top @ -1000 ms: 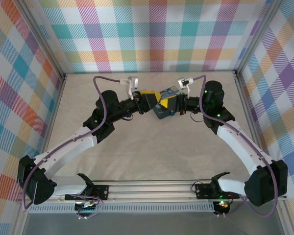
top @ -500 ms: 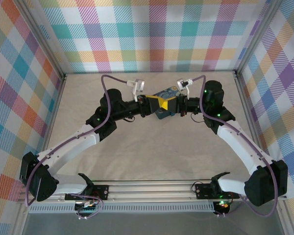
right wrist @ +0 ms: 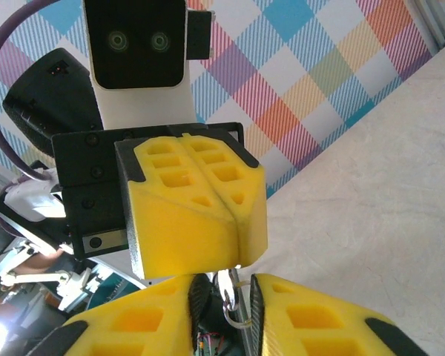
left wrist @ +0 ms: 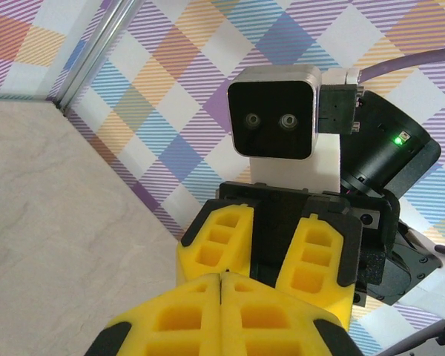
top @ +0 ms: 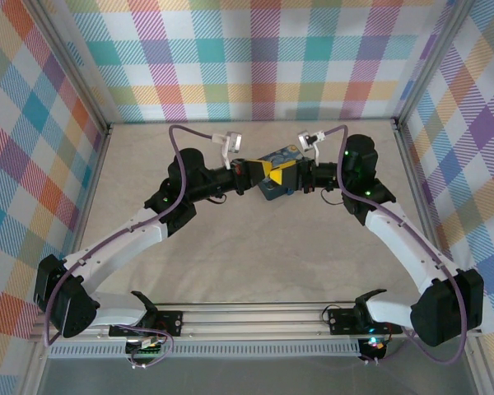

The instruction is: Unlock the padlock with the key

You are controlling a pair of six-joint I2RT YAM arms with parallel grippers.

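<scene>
Left gripper (right wrist: 231, 233) clamped shut, right gripper (left wrist: 271, 248) slightly parted. I see the key (right wrist: 226, 291) between right gripper's fingers (right wrist: 311, 322), long axis 12-to-6, ring end at 6, toward the 12 o'clock side of the desk (top: 255, 247).

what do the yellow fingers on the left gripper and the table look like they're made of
On the left gripper, the fingers are matte yellow with moulded square pockets and black edging. They look like rigid plastic, perhaps printed. The table is pale beige with faint marble-like veining and a dull finish. It could be stone-look laminate or a printed sheet; the look leaves that open.
</scene>
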